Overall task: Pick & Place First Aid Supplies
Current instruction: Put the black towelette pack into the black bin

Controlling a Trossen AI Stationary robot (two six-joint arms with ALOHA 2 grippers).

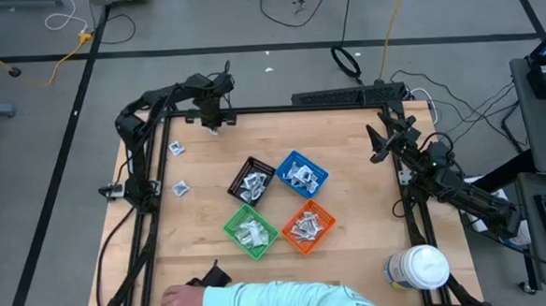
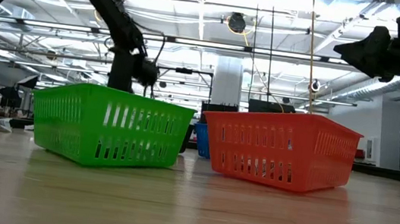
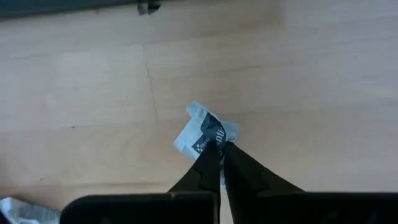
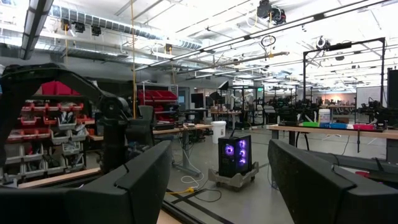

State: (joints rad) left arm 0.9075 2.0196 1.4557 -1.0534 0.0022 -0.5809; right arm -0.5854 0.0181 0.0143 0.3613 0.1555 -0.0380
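Left tool point(image 3: 219, 149) is pinched closed on a small white packet point(image 3: 205, 127) at its tips; next, lifting it toward a bin. Right tool point(image 4: 217, 180) waits, spread wide.

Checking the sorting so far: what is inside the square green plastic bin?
From above, the green bin holds a small heap of white and silvery packets. Anything beneath the heap is covered; the low view shows only the bin's slotted wall.

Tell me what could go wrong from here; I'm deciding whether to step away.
The left end effector pinches only one edge of a packet, so it may slip out when lifted. A person's hand rests at the table's near edge, close to the green bin, where a sweeping arm might strike it.
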